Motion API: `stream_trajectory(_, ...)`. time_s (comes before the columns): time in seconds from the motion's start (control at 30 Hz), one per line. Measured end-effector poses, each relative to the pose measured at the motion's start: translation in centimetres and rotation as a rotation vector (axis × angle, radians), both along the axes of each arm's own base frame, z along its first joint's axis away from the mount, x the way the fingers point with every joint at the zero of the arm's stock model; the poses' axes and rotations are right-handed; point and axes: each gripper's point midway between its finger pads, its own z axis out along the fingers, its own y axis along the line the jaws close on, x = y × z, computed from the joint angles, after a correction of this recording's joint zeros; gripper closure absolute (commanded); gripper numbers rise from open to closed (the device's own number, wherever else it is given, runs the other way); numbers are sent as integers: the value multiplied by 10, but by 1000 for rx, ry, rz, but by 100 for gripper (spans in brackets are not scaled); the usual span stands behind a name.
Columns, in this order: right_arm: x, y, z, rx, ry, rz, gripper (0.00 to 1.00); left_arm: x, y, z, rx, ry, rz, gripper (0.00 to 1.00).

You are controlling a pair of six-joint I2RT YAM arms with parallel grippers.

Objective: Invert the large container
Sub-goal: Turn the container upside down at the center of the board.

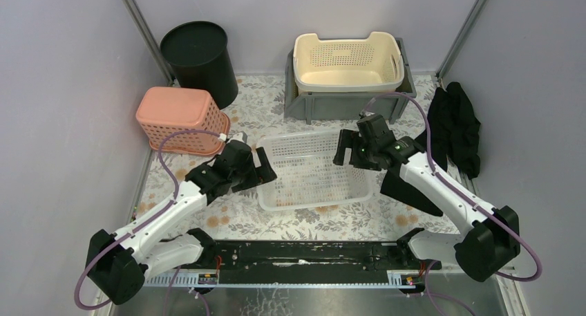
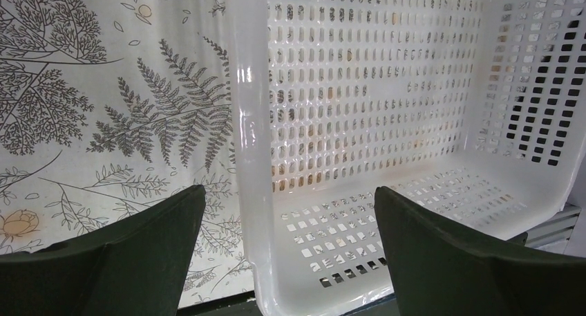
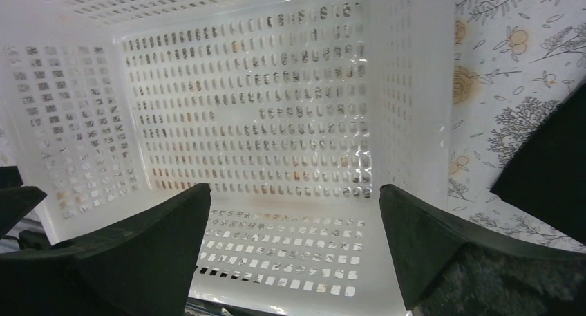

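White perforated plastic, the large container (image 1: 311, 171) sits mouth-up in the top view, with a grey crate (image 1: 332, 107) just behind it. The left gripper (image 1: 262, 165) hangs at its left wall and the right gripper (image 1: 343, 149) at its right rear corner, both spread wide and holding nothing.

Left wrist view: the 2 fingers (image 2: 138, 254) straddle the container's glossy left rim. They should seat deeper before clamping.

Right wrist view: the fingers (image 3: 138, 254) frame the container's inside. I cannot tell whether its rim lies between them, so check that, then clamp both sides together and roll evenly.
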Motion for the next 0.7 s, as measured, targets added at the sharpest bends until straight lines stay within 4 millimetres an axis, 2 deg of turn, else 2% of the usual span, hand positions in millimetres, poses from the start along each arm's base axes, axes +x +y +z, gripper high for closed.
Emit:
stream_trajectory(0.3,20,-17,-7,-15,31,-50,0,1,1,-5,6,9,-5,0)
stream_trajectory(0.53,50,-29,10,-17,-1,-77,1,3,4,-9,20,17,-8,0)
stream_trajectory(0.7,65,-31,17,-29,-24,-49,0,14,4,-2,33,7,-10,0)
